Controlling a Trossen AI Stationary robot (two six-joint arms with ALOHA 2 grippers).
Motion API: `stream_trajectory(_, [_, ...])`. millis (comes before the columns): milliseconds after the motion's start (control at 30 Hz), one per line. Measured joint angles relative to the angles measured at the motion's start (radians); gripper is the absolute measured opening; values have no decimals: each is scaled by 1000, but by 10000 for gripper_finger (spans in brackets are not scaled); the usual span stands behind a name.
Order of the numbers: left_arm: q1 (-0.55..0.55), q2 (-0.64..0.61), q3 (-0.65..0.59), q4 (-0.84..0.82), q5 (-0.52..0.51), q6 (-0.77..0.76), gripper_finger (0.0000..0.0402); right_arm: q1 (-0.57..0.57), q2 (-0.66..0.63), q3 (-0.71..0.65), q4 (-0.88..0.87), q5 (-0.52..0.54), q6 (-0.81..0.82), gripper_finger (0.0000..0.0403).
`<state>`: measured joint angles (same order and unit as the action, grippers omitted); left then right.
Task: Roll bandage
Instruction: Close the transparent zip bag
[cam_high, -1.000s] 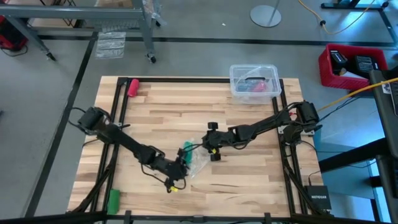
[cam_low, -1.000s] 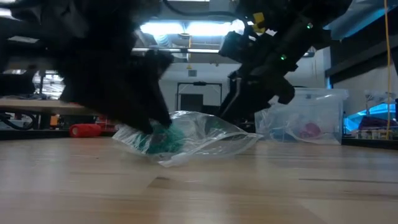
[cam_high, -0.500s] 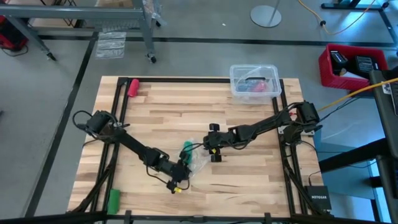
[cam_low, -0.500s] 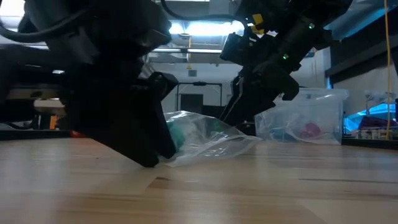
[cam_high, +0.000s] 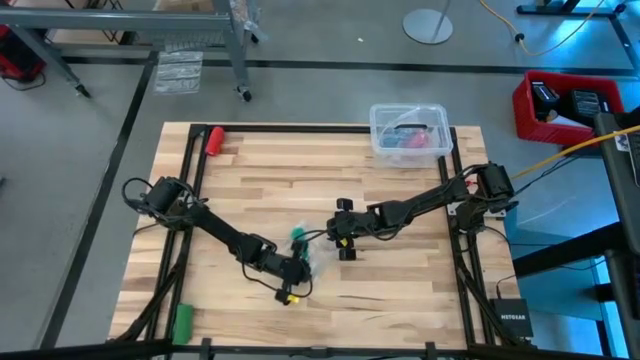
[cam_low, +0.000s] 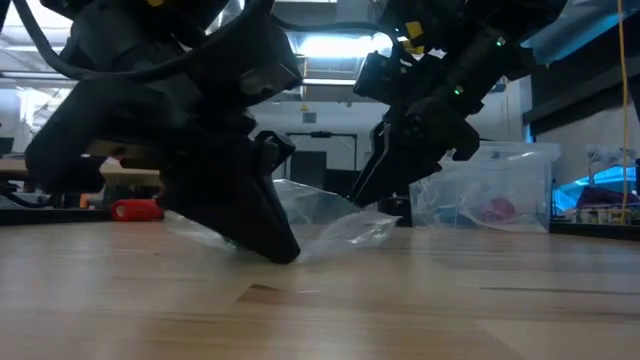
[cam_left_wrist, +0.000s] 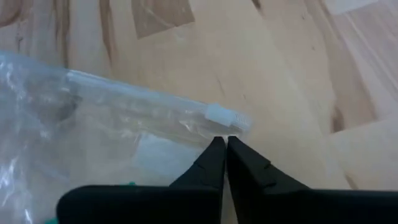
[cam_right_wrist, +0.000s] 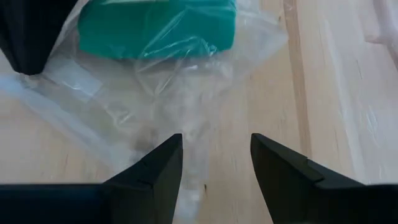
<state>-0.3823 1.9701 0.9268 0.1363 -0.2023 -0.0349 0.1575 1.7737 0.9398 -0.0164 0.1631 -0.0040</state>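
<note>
High view: the clear plastic bag (cam_high: 312, 258) lies near the middle of the wooden table (cam_high: 400, 290), and all places here are given from it. The left gripper (cam_high: 296, 268) sits at its near-left edge; the right gripper (cam_high: 338, 240) hovers just beside its right edge. A spot of teal at the bag's far end is the bandage (cam_high: 298, 238).

Low view: the left gripper (cam_low: 262, 232) presses down onto the bag (cam_low: 345, 222) at table level, hiding the bandage; the right gripper (cam_low: 385, 170) hangs above the bag's far side.

Left wrist view: the left gripper (cam_left_wrist: 225, 144) is clenched, its tips meeting at the bag's zip strip (cam_left_wrist: 155, 106) beside the slider (cam_left_wrist: 224, 118). Whether film is actually pinched I cannot tell; if not, a pull would likely slip off the slick plastic.

Right wrist view: the right gripper (cam_right_wrist: 214, 149) stands released, jaws apart over crumpled film. The bandage (cam_right_wrist: 158, 28) is a compact teal block inside the bag, so rolling cannot start until it comes out.
</note>
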Motion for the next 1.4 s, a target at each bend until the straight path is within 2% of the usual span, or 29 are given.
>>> stream_trajectory(167, [-8,-14,-4,3,-18,-34,1,0,-10,0,-12,-1,1,193])
stream_trajectory(300, [-33,-71,-9,-21,-68,-47,0,25,-76,-1,-41,-15,18,193])
stream_trajectory(600, [-87,-249,-10,-84,-122,-87,0,160,-234,0,-31,-52,25,193])
stream_trajectory(767, [-113,-311,-10,-83,-119,-93,0,213,-209,0,25,-51,-8,193])
stream_trajectory(1000, [-130,-331,-9,-76,-119,-96,0,215,-112,0,173,-30,-186,193])
stream_trajectory(1100, [-129,-332,-9,-79,-120,-98,0,215,-67,0,220,38,-268,193])
stream_trajectory(1233, [-134,-332,-9,-76,-122,-113,0,214,-49,0,224,122,-300,193])
stream_trajectory(1400, [-135,-333,-8,-75,-121,-115,0,189,-20,0,234,79,-316,193])
